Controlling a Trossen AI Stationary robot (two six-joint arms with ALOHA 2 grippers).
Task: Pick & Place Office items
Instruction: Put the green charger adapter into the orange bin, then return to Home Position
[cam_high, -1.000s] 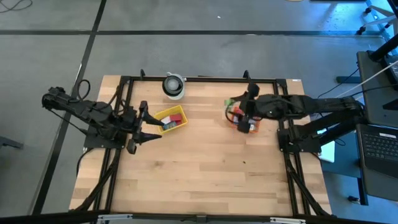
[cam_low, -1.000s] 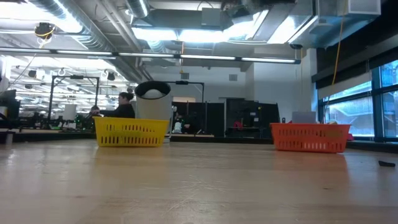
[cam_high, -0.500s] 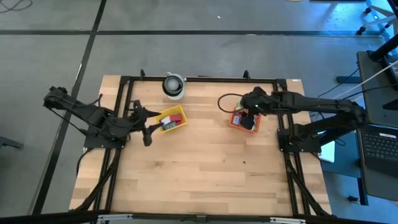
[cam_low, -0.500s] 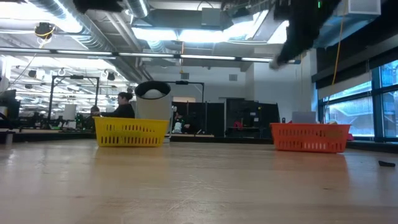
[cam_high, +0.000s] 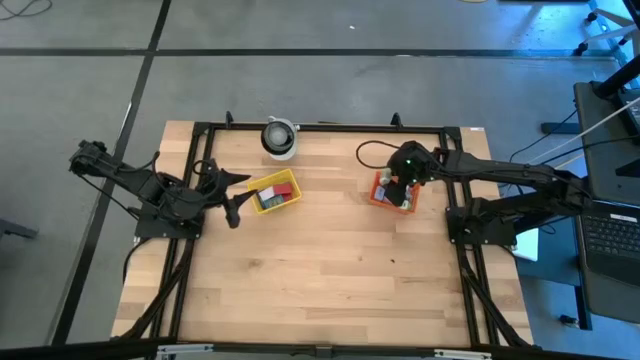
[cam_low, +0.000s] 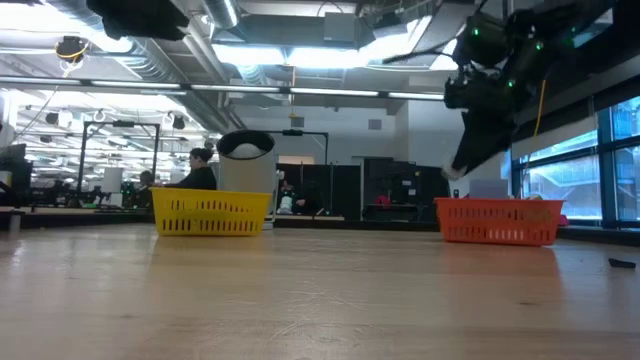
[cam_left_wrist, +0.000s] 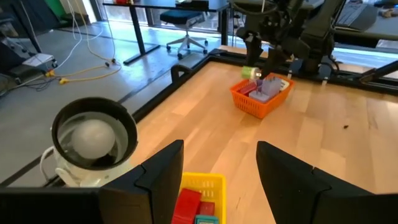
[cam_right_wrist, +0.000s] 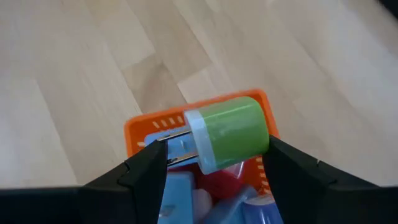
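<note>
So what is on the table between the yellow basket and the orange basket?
Nothing: in the high view only bare wooden table lies between the yellow basket and the orange basket.

Left arm: reaches in from the left edge of the counter.
Left hand (cam_high: 232, 198): fingers apart, holding nothing.
Right arm: reaches in from the right side.
Right hand (cam_high: 400, 184): raised, pointing down, fingers gripping a green piece.

Bright ceiling lights (cam_low: 300, 50) glare above me. My wood table (cam_high: 330, 270) looks evenly lit, with soft shadows.
</note>
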